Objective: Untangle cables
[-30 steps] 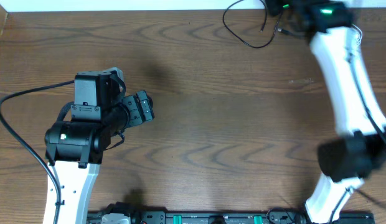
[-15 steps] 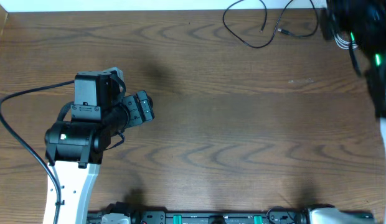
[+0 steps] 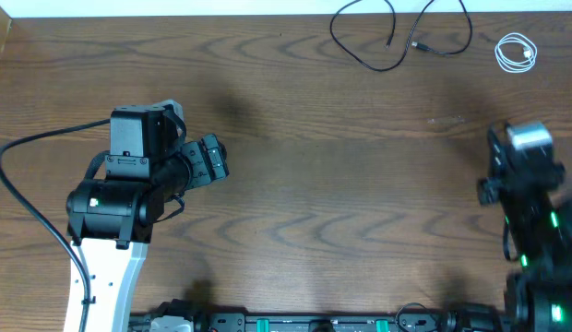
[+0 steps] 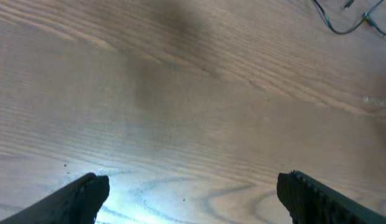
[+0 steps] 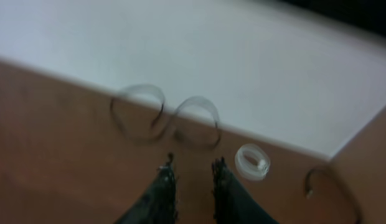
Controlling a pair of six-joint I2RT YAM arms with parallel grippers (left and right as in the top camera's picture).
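Note:
Two thin black cables (image 3: 387, 41) lie in loose loops at the table's far edge, right of centre. A short white cable (image 3: 517, 53) lies coiled at the far right corner, apart from them. My left gripper (image 3: 212, 159) is wide open and empty over bare wood at the left; in the left wrist view (image 4: 193, 199) a black cable (image 4: 342, 22) shows far off. My right gripper (image 5: 190, 171) has its fingers slightly apart with nothing between them, short of the white coil (image 5: 252, 160) and the black loops (image 5: 165, 118). The right arm (image 3: 526, 184) is blurred at the right edge.
A white wall (image 5: 243, 56) borders the table's far edge. Another dark cable end (image 5: 324, 180) curves at the right in the right wrist view. The left arm's thick black wire (image 3: 28, 203) loops over the table's left side.
The right arm has pulled back from the far right corner toward the near right side. The white coil now lies uncovered at that corner. The left arm has not moved.

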